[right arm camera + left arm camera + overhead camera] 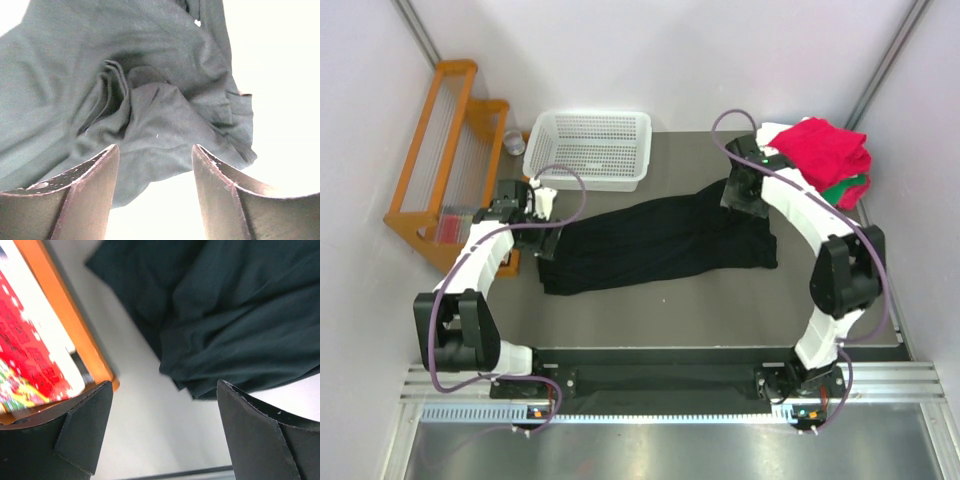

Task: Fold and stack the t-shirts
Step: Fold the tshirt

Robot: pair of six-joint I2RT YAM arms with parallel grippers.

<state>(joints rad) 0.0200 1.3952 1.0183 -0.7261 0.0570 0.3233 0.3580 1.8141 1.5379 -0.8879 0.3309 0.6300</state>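
Beneath right gripper (155, 150) lies black t-shirt (150, 60).

Soft, even light falls from above in the top view. Shadows are faint, and the metal strip (650, 450) at the near edge glares slightly. The black t-shirt (660, 240) shows little fold detail there. In the right wrist view the table (280, 75) is blown out white. In the left wrist view the orange rack (75, 327) at the left is blurred.
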